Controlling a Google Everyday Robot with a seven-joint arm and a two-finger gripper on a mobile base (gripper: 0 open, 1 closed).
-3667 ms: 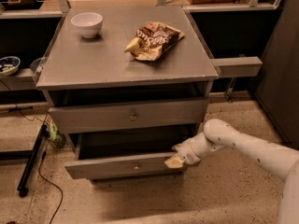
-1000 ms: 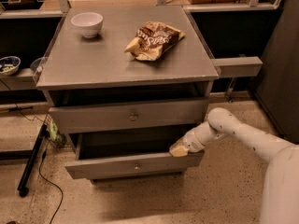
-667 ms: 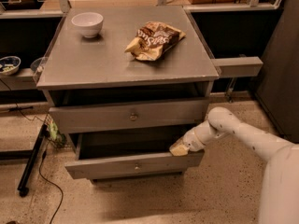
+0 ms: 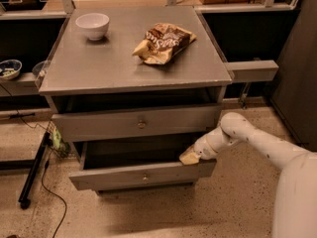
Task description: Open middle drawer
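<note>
The gripper (image 4: 189, 156) sat at the right end of the middle drawer (image 4: 143, 175) front, but its arm (image 4: 267, 145) ran off the right and bottom edges. The inside of the drawer was mostly shadow, so I couldn't tell what it held. Its front hid whatever sat below. The print on the snack bag (image 4: 163, 42) was too small to read, and the small bowl (image 4: 9, 68) got clipped at the left edge.

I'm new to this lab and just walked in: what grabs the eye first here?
The middle drawer stands pulled out from the grey cabinet, with the claw of the white arm at the drawer's right front corner. On the cabinet top lie a crumpled snack bag towards the right and a white bowl at the back left.
</note>
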